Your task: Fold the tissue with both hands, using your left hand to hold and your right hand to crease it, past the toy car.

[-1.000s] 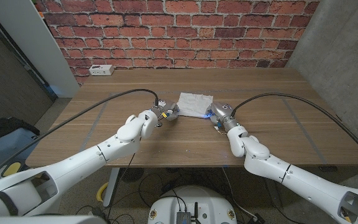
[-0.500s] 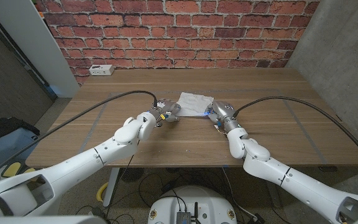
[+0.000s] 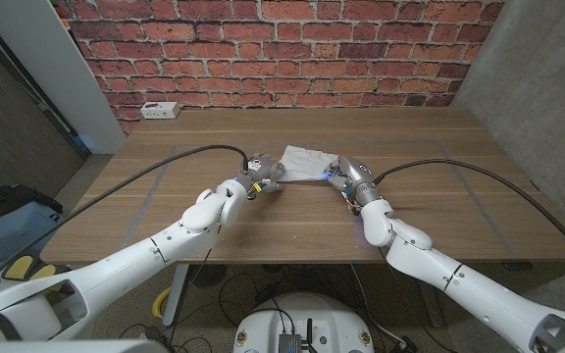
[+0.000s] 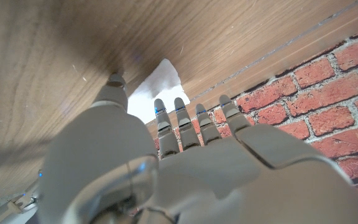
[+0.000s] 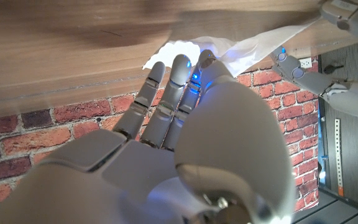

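Lying between the two hands, one white tissue (image 3: 308, 161) sits on the wooden table (image 3: 430, 211), its near edges met by fingertips from either side. The left hand (image 3: 263, 176) reaches the tissue's left near corner; in the left wrist view its fingers (image 4: 185, 124) stretch out straight and apart, the thumb tip down on the wood right beside the sheet — whether it actually pins or pinches the tissue I cannot tell. The right hand (image 3: 346, 175) comes to the tissue's right near corner; in the right wrist view its fingers (image 5: 173, 81) extend together toward the sheet, whose corner lifts off the table just past the fingertips, a blue glow showing among them. Whether that hand grips the corner or only touches it I also cannot tell.

Beyond the left hand, far back near the wall, one white power strip (image 3: 160, 110) lies on the table. Two black cables — one per arm — arc over the wood to the wrists.

A red brick wall (image 3: 282, 49) stands behind the table, with a grey concrete surface (image 3: 538, 88) to the right of the right hand and a pale panel (image 3: 57, 69) off to the left.
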Robot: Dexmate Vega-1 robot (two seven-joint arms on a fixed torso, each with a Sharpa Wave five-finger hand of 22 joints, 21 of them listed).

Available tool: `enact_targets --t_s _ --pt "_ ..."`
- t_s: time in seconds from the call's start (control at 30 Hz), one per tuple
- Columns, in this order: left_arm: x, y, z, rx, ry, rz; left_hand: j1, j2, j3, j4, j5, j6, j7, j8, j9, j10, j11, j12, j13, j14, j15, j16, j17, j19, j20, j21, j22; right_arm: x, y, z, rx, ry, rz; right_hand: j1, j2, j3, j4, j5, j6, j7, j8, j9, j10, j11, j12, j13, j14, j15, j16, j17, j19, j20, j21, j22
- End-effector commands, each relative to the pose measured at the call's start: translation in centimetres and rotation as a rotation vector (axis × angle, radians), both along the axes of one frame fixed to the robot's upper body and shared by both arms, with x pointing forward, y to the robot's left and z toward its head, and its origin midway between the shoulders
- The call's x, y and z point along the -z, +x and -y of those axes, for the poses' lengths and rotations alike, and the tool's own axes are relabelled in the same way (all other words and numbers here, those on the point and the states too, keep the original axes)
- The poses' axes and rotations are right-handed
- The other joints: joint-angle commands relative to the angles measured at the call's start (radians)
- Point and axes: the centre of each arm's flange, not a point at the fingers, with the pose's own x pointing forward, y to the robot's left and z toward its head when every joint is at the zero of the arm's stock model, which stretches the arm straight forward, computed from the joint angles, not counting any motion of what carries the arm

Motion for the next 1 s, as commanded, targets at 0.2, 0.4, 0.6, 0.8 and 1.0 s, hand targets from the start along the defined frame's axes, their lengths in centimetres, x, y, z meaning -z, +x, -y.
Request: enact_targets --t_s 0.2,0.4,0.6,0.8,1.0 --pt "0.2 0.0 0.1 -0.039 -0.058 0.180 0.125 0.077 0.069 -0.001 0.000 0.181 0.034 0.037 0.011 0.088 -0.019 0.025 0.010 0.079 -0.025 0.002 -0.001 0.054 -0.005 0.022 0.007 -0.3 0.4 1.9 -0.098 0.198 -0.015 0.000 0.011 0.006 -0.011 -0.007 0.003 0.012 0.014 0.020 0.056 0.067 0.098 0.216 -0.014 -0.055 0.021 0.023 -0.006 0.008 0.013 0.007" --pt "-0.2 -0.5 0.3 -0.021 -0.067 0.190 0.095 0.078 0.073 0.025 -0.005 0.224 0.053 0.035 0.017 0.100 0.007 0.022 0.009 0.106 -0.005 -0.004 -0.003 0.061 -0.003 0.027 0.010 -0.1 0.6 2.4 -0.082 0.205 -0.016 -0.002 0.012 0.007 -0.014 -0.011 0.000 0.015 0.017 0.032 0.049 0.067 0.110 0.234 -0.016 -0.053 0.029 0.021 -0.012 0.009 0.022 0.010" --pt "-0.7 -1.8 0.4 0.012 -0.097 0.262 0.088 0.093 0.095 0.027 -0.007 0.348 0.077 0.062 0.025 0.150 -0.007 0.029 0.005 0.154 -0.003 -0.005 -0.003 0.084 0.001 0.039 0.012 0.2 0.5 3.3 -0.061 0.224 -0.017 -0.006 0.016 0.009 -0.013 -0.013 -0.004 0.015 0.020 0.041 0.043 0.064 0.118 0.247 -0.023 -0.056 0.034 0.030 -0.017 0.010 0.028 0.011" --pt "-1.2 -2.9 1.0 0.043 -0.095 0.291 0.079 0.099 0.104 0.035 -0.012 0.378 0.092 0.067 0.028 0.169 -0.017 0.031 0.004 0.167 -0.019 -0.007 -0.003 0.089 0.001 0.043 0.013 0.5 0.2 4.0 -0.054 0.236 -0.017 -0.008 0.016 0.012 -0.016 -0.015 -0.004 0.014 0.023 0.050 0.038 0.066 0.126 0.261 -0.025 -0.056 0.035 0.027 -0.020 0.010 0.036 0.013" --pt "-1.9 -4.4 1.7 0.076 -0.089 0.298 0.080 0.091 0.114 0.028 -0.018 0.425 0.113 0.073 0.028 0.181 -0.028 0.029 0.002 0.174 -0.045 -0.013 -0.005 0.095 -0.016 0.047 0.014 0.9 -0.6 4.6 -0.057 0.239 -0.014 -0.009 0.017 0.014 -0.017 -0.016 -0.005 0.013 0.025 0.057 0.036 0.066 0.127 0.261 -0.030 -0.056 0.039 0.029 -0.024 0.010 0.042 0.015"
